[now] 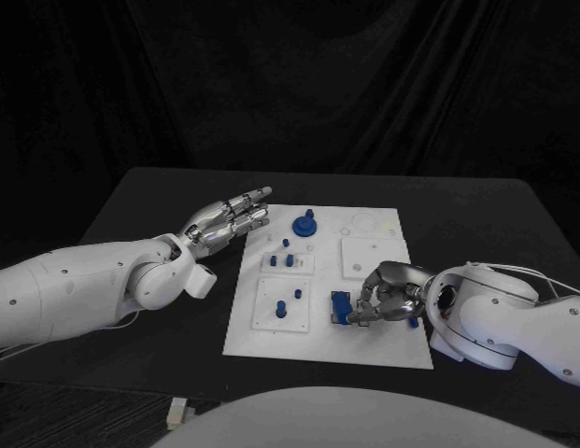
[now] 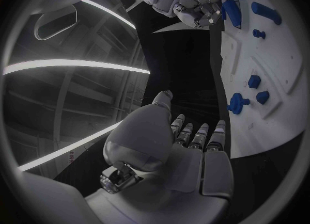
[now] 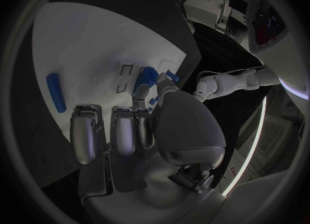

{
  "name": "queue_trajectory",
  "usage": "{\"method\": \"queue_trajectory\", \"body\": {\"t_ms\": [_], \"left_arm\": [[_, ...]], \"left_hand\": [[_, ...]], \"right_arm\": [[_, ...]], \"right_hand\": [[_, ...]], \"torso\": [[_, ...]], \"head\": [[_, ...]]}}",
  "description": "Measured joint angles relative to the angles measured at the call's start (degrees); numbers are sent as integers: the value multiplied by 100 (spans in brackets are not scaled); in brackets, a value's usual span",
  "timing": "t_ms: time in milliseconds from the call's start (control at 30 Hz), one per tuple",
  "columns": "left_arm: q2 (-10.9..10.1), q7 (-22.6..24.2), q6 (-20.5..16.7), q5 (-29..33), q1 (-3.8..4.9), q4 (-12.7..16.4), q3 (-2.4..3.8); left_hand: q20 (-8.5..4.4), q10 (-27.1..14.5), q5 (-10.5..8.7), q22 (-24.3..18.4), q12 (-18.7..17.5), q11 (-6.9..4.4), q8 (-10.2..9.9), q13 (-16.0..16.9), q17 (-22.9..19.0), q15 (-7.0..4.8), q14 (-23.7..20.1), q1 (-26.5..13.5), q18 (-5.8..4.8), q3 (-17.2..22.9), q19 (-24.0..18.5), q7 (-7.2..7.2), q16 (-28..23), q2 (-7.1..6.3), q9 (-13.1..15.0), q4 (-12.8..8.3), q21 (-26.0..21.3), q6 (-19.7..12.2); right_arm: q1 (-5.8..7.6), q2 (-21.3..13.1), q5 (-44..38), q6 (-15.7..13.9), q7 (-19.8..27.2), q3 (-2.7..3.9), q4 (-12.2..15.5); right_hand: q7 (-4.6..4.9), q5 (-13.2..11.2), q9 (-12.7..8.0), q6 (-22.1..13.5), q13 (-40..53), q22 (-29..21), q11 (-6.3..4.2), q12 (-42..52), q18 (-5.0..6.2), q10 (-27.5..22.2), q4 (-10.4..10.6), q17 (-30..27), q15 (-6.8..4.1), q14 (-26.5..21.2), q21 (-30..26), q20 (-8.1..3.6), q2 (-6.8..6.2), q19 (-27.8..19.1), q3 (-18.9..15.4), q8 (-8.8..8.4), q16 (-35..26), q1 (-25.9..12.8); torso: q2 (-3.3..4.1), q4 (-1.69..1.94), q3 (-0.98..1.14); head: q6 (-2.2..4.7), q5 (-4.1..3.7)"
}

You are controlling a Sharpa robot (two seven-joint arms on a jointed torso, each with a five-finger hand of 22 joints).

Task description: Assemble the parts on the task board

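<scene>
So my right hand (image 1: 377,297) is hovering over a flat blue rectangular block (image 1: 341,306) near the near edge of the white plastic task board (image 1: 384,347), fingers curled. My left hand (image 1: 226,222) hovers at the board's far left corner, fingers straight, holding nothing.

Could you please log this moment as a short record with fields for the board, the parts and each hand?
board: white task board on the black table
parts: round blue knob at the far end; small blue pegs mid-board
left hand: left hand open, fingers straight, beside the board's far left edge
right hand: right hand hovering over a flat blue block at the board's near end
</scene>
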Motion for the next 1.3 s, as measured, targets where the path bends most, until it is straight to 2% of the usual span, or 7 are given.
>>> {"method": "queue_trajectory", "body": {"t_ms": [133,267,367,533,967,1167,1300], "left_arm": [[0,-2,4,0,-2,1,0],[0,-4,5,0,-5,0,0],[0,-5,6,0,-8,-1,0],[-4,-6,6,0,-9,-1,0],[-2,-13,12,0,-19,-1,0],[-2,-22,16,0,-23,-1,0],[-3,-28,20,0,-24,-2,0]], "left_hand": [[0,0,0,0,0,0,0,0,0,0,0,0,0,0,0,0,0,0,0,0,0,0],[0,0,24,0,0,0,0,1,1,0,0,23,0,0,0,0,0,23,0,0,0,0],[0,0,24,0,0,0,0,1,1,0,0,23,0,1,0,0,0,23,0,-1,0,0],[0,0,24,0,0,0,0,2,1,0,0,23,0,16,0,0,0,23,0,-16,0,0],[0,0,23,0,0,0,0,3,2,0,0,23,0,15,0,0,0,23,0,-15,0,0],[0,15,23,-1,0,15,0,2,2,0,0,23,0,15,0,0,0,23,0,-15,0,0],[0,15,22,-1,0,14,0,0,3,0,0,23,0,40,0,0,0,23,0,-40,0,0]], "right_arm": [[-24,22,-116,51,-4,0,-42],[-55,54,-197,73,-5,0,-88],[-76,67,-233,74,-3,0,-112],[-97,101,-276,47,10,0,-161],[-141,187,-307,-52,22,-2,-236],[-186,220,-313,-54,15,-3,-271],[-211,230,-317,-53,5,-2,-286]], "right_hand": [[0,91,113,0,0,0,0,0,0,0,24,0,-36,4,0,-15,71,15,24,106,0,72],[-27,985,260,27,0,0,-34,0,0,7,10,0,-71,0,0,-51,126,-10,59,228,0,189],[-31,1435,272,31,0,-1,-41,0,0,0,41,0,-77,6,0,-72,126,11,89,221,0,189],[-31,1651,256,31,0,1,-41,0,0,0,87,0,-77,5,23,-72,160,11,103,159,0,155],[-52,1651,251,52,-1,3,-41,0,0,0,143,0,-97,-14,22,-72,211,11,126,133,0,102],[-73,1208,260,73,3,3,-62,0,0,21,142,0,-117,6,22,-92,211,-10,125,130,0,102],[-62,692,276,62,4,3,-62,0,0,21,60,0,-117,6,23,-92,177,-10,43,35,0,137]], "torso": [[-1,1,0],[0,1,0],[0,1,0],[-1,1,0],[-1,2,0],[0,1,0],[0,1,0]], "head": [[0,0],[0,-17],[0,-18],[0,-4],[0,7],[0,14],[0,12]]}}
